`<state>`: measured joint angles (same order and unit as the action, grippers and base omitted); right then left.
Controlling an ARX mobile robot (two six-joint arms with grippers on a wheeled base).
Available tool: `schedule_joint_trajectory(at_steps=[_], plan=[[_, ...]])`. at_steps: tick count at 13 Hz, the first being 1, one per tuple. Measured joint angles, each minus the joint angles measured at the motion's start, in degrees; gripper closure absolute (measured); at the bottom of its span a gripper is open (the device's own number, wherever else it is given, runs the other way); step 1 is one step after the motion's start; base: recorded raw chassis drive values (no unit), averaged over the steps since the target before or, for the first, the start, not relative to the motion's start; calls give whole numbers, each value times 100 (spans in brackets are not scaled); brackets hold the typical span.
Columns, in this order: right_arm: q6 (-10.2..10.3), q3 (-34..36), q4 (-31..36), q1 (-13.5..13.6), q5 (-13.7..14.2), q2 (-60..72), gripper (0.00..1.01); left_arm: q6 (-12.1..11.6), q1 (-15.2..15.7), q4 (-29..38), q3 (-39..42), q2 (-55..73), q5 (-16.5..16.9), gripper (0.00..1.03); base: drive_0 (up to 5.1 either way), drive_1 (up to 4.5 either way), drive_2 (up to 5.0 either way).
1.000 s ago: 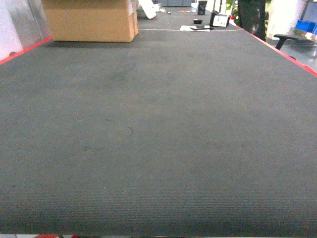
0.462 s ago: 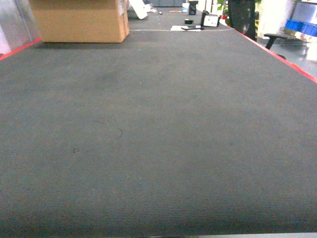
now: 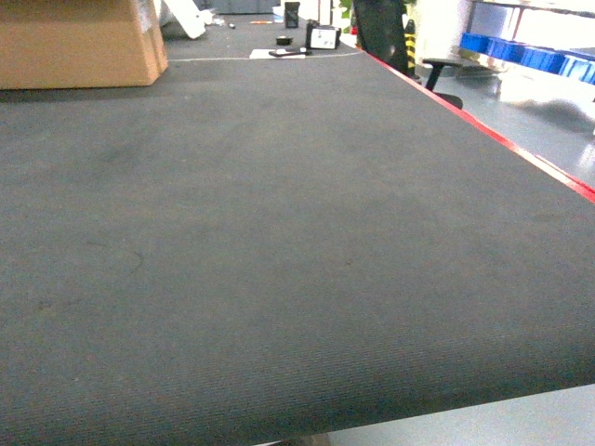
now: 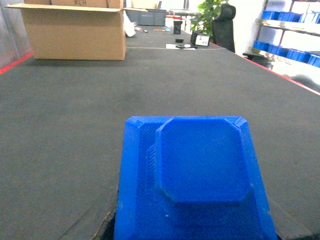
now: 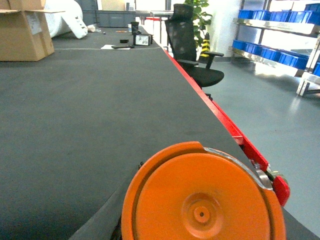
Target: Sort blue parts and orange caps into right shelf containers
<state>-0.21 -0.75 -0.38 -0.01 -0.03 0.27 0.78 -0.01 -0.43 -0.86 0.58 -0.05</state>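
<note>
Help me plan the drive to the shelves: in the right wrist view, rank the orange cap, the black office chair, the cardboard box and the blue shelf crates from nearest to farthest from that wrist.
1. Orange cap: right under the camera, bottom of the view.
2. Black office chair: beside the table's red right edge.
3. Blue shelf crates at far right and cardboard box at far left: both well back, the box nearer.

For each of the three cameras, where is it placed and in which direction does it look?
Head: on the robot, slanting down over the dark table, turned toward its red right edge; no arm shows.
Left wrist: low over the table, looking along it; a blue part fills the foreground, fingertips visible at its sides.
Right wrist: low near the red edge, looking along it; an orange cap fills the foreground.
Shared: all show the cardboard box, black office chair and blue shelf crates.
</note>
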Motion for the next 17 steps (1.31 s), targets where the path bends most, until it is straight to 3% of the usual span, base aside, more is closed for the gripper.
schedule_joint_trajectory(at_steps=[17], plan=[[0, 0, 2, 0, 0, 0, 56, 0, 0, 2, 0, 0, 2, 59, -161, -161, -161]])
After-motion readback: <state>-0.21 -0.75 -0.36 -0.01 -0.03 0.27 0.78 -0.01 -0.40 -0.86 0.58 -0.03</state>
